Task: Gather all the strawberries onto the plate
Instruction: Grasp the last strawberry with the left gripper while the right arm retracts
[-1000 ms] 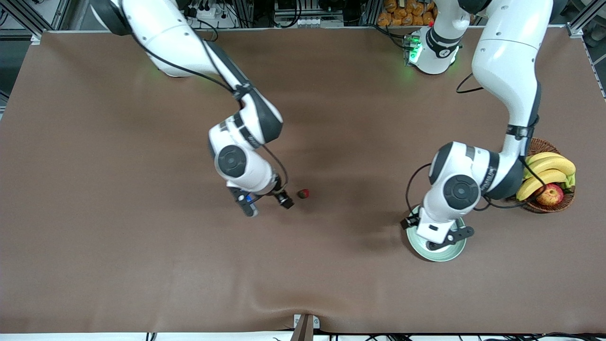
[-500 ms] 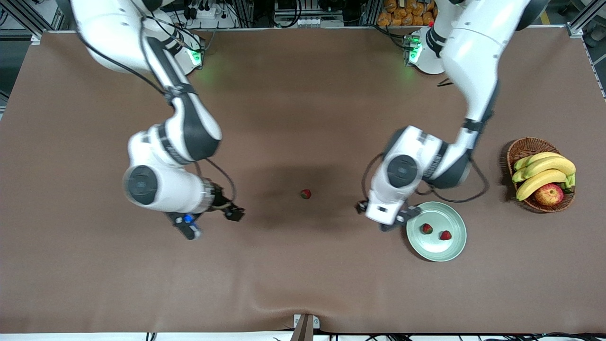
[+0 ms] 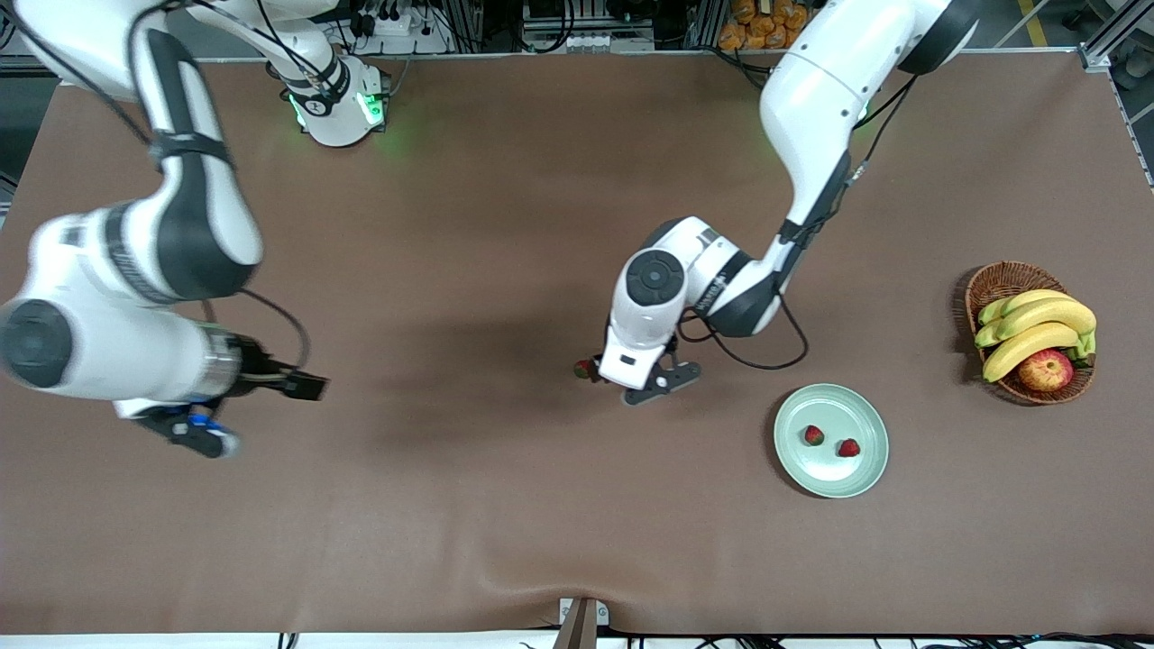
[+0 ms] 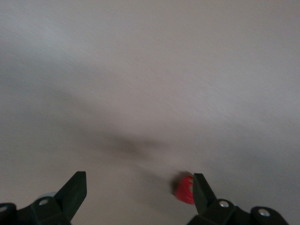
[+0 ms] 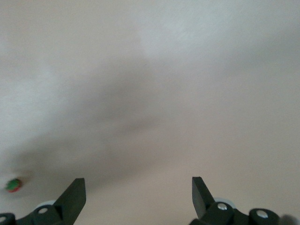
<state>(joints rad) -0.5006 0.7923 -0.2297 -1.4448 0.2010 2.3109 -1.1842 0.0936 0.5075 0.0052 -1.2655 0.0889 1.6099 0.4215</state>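
Jaws of the left gripper [image 4: 138, 190] gape wide, one finger beside the loose strawberry [image 4: 185, 189].

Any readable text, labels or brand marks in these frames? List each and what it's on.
None can be read.
Left arm: dark lettering runs along the forearm link, too small and blurred to read.
Plate, strawberries, basket, left gripper and right gripper: no markings visible.

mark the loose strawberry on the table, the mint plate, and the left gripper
Small red strawberry [image 4: 185, 190], left wrist view: its red side beside a fingertip.
Round pale mint-green plate [image 3: 861, 419], front view: bare inner surface near the rim.
Left gripper [image 4: 139, 190], left wrist view: midway between its open fingertips.
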